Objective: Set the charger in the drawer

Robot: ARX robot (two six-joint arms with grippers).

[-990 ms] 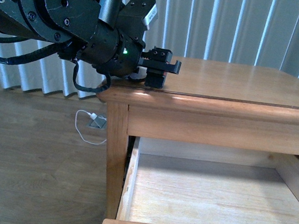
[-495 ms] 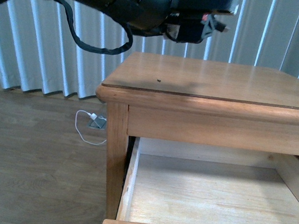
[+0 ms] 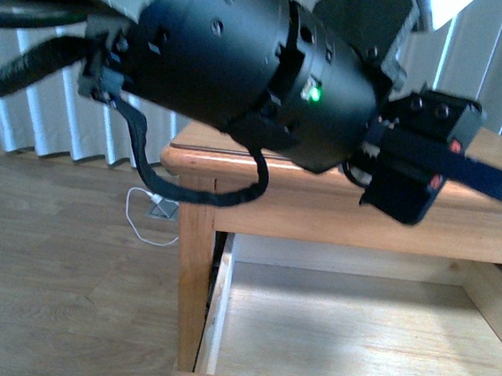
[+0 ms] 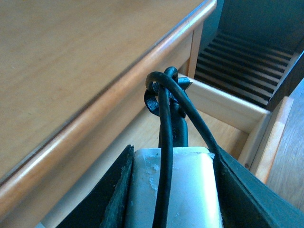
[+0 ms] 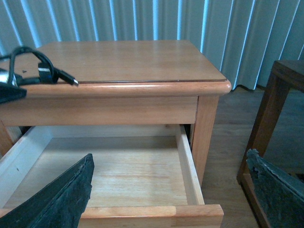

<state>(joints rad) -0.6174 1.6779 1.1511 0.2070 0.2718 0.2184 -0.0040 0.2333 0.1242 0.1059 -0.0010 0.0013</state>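
Now leaving the tabletop (image 4: 71, 57).
Left gripper (image 4: 173, 190), clenching the charger (image 4: 192, 199), is swinging forward toward the open drawer (image 5: 142, 166); right gripper (image 5: 169, 156) is hanging released.

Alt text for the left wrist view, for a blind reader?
The left gripper is shut on a small white adapter block wrapped in thin black cable, holding it off the rounded edge of a honey-coloured wooden table top, above an open wooden drawer with pale plank interior.

I log a honey wood table (image 5: 128, 59), drawer (image 5: 118, 166) pulled open, wood floor (image 3: 56, 267), white plug (image 3: 162, 206) and cable lying beside table leg
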